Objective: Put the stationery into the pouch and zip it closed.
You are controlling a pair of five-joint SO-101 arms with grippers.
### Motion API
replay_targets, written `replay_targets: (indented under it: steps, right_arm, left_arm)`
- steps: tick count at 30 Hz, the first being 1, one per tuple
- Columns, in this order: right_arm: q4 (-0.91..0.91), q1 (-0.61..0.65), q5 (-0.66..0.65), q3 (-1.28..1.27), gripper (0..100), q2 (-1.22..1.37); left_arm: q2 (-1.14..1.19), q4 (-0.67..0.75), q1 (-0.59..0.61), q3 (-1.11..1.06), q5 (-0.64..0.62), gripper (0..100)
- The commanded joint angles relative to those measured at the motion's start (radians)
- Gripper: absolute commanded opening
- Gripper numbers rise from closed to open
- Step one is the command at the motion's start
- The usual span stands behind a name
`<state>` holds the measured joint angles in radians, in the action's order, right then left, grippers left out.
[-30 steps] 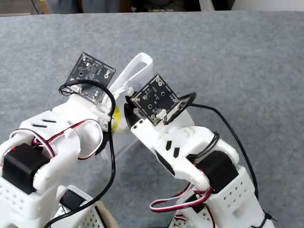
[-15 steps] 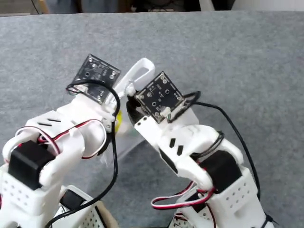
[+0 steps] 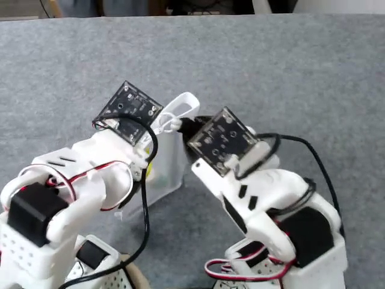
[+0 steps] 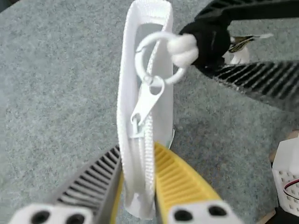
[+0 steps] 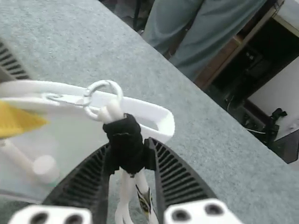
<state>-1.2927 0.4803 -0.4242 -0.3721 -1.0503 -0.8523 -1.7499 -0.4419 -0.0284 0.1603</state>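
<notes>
Left gripper (image 4: 137, 156) just left of centre, pinched tight on white zipper edge of pouch (image 3: 167, 162), pouch mid-frame over grey table (image 3: 301, 72), zipper ring (image 4: 156, 58) at its top, right gripper (image 5: 127, 151) right of centre, clamped on black pull tab (image 5: 122, 135)

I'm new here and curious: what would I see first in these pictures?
Two white robot arms hold a see-through pouch between them at the grey table. The left gripper pinches its zipper edge, the right gripper a black tab tied to the zipper's ring.
</notes>
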Motion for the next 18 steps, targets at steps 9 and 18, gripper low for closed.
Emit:
replay_targets:
  steps: [9,18]
  right_arm:
    - [-0.017,-0.146,-0.094,0.048,1.2,-0.048]
    - [-0.005,-0.232,-0.143,0.016,1.2,-0.047]
  left_arm:
    - [-0.098,-0.011,-0.005,0.071,0.009,3]
    - [-0.130,-0.012,-0.010,0.071,0.008,3]
